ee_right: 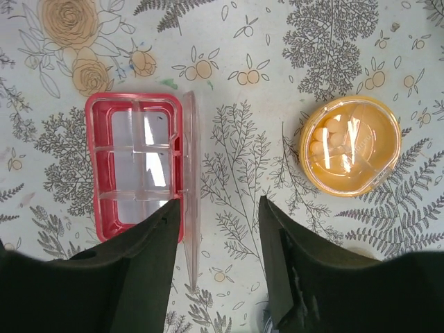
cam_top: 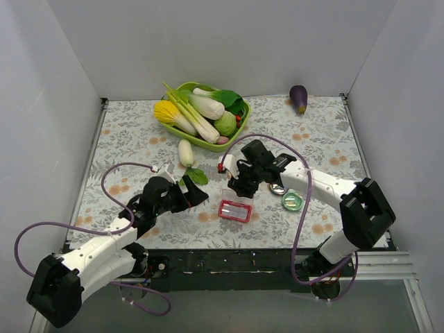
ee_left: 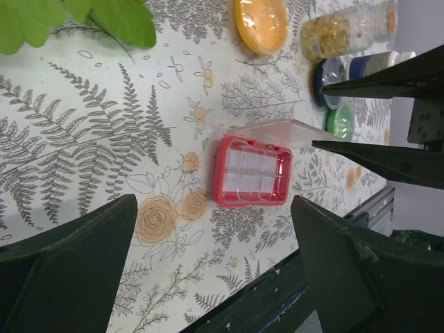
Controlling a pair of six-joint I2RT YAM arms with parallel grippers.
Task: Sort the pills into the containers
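The pink-red compartment box (cam_top: 234, 211) lies flat near the table's front edge, its clear lid (ee_right: 191, 180) standing open. It also shows in the left wrist view (ee_left: 251, 172) and the right wrist view (ee_right: 135, 163); its compartments look empty. Small pale oblong pills (ee_right: 333, 142) show inside a round orange cap-like dish (ee_right: 378, 173), to the right of the box in the right wrist view. My right gripper (ee_right: 220, 201) is open and empty, just above the box's lid edge. My left gripper (ee_left: 213, 201) is open and empty, left of the box.
A green bowl of vegetables (cam_top: 182, 132) stands at the back. A white radish (cam_top: 185, 152), a green leaf (cam_top: 196, 175) and an eggplant (cam_top: 298, 98) lie on the cloth. An amber bottle (ee_left: 347, 28), a white-capped bottle (ee_left: 331, 75) and a green cap (cam_top: 292, 201) sit by the right arm.
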